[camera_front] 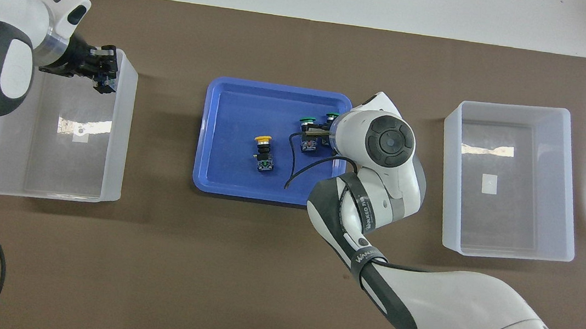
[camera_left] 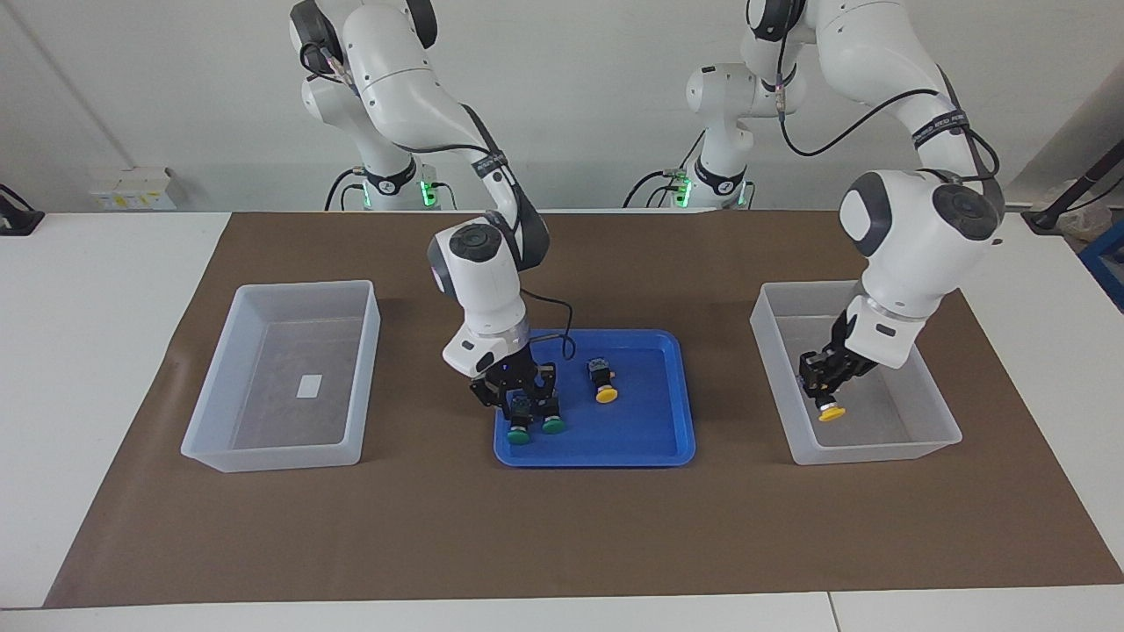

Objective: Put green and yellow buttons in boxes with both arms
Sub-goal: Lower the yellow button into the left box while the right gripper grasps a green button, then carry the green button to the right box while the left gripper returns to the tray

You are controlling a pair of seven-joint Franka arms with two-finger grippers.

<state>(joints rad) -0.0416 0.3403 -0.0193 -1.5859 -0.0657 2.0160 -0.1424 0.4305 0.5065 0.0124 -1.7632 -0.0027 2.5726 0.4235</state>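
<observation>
Left gripper [camera_left: 825, 391] above left-end box [camera_left: 773, 369], clamped on yellow button [camera_left: 832, 412]. Right gripper [camera_left: 527, 404] down in blue tray [camera_left: 650, 448] among green buttons [camera_left: 553, 426]; finger state unclear. Second yellow button [camera_left: 604, 386] in tray.

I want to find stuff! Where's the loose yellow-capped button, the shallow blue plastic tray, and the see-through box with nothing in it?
Loose yellow-capped button [camera_left: 605, 395], facing view, on its cap.
Shallow blue plastic tray [camera_left: 650, 439], facing view, on its bare floor.
Empty translucent white box [camera_left: 290, 373], facing view, on its floor.

You're looking at a robotics lab: two white arms [camera_left: 413, 105] bolted at a white bench [camera_left: 105, 263], brown mat [camera_left: 562, 527], bare wall, loose cabling.
</observation>
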